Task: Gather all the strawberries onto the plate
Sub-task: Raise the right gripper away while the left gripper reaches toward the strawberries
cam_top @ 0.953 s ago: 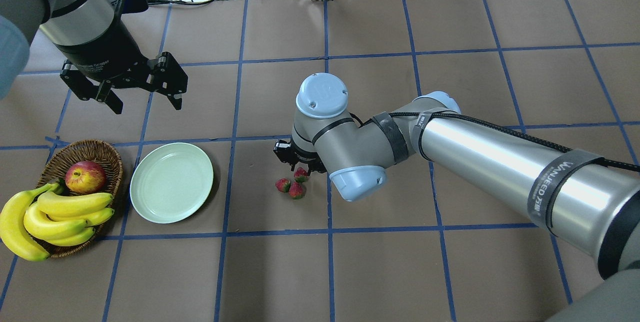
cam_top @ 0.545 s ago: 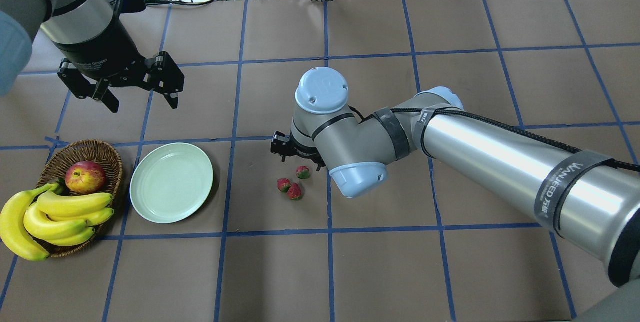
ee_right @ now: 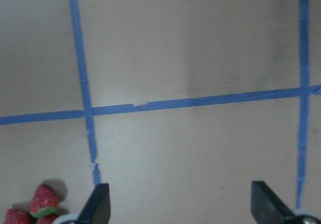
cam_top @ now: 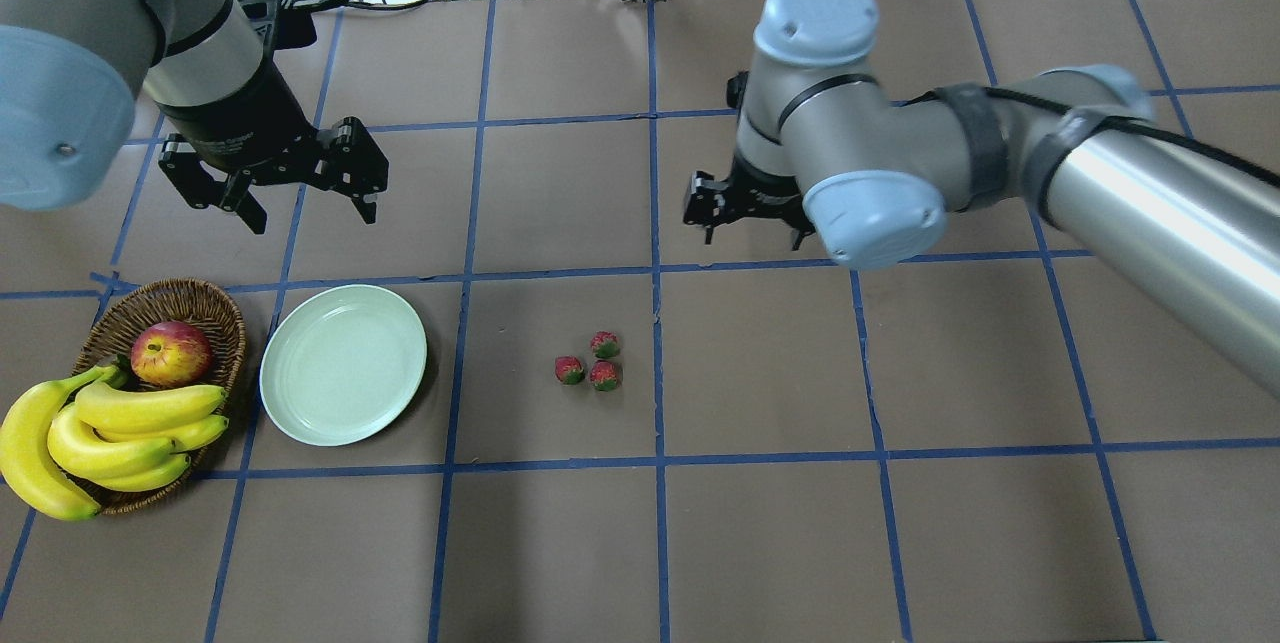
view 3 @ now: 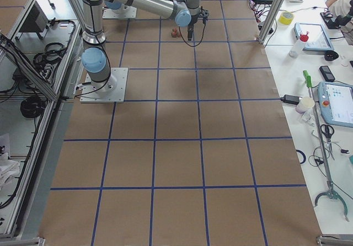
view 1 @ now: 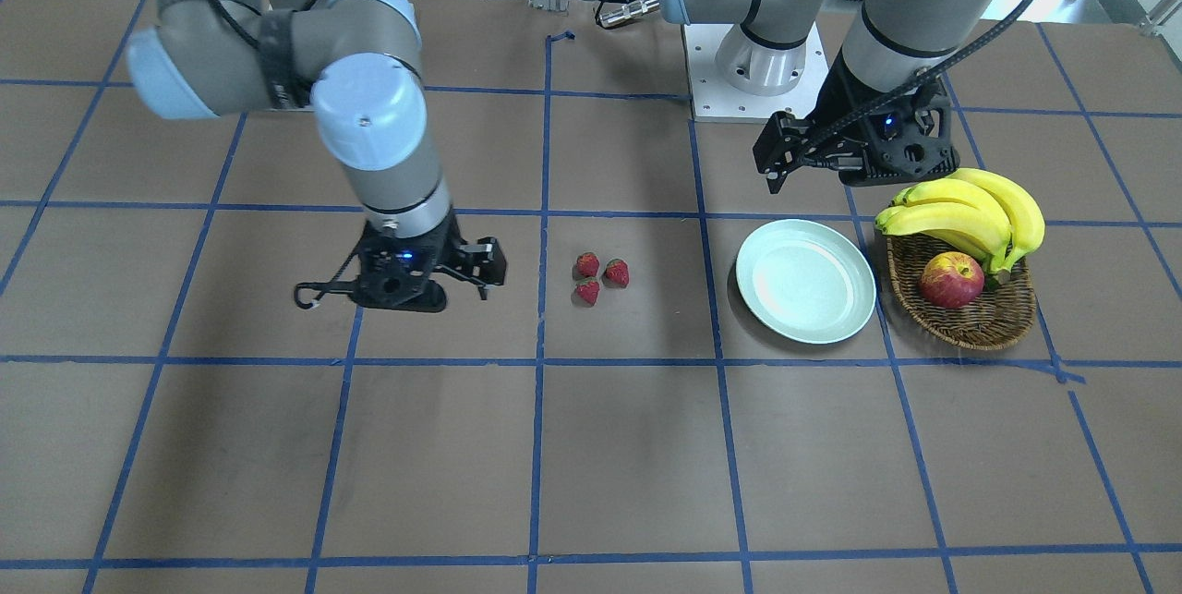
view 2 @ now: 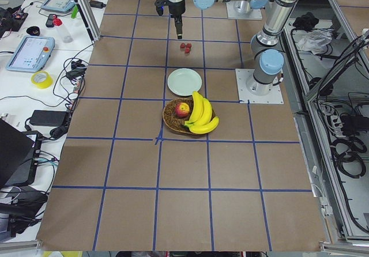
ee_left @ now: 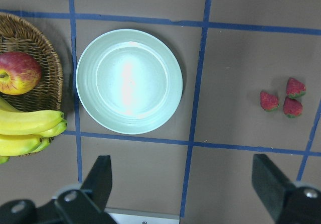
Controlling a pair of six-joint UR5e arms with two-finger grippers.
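left end effector: open wide, holding nothing, plate near it | right end effector: open wide, holding nothing | three strawberries: on table, near right end effector, on its plate side, not touching plate

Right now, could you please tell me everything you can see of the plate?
The plate is round, shallow and pale mint green, with a raised rim and a glossy surface that catches the light. It lies flat on the brown table and holds nothing. The wicker basket sits close beside it without touching; the three strawberries lie apart on its other side. Only the table touches it.
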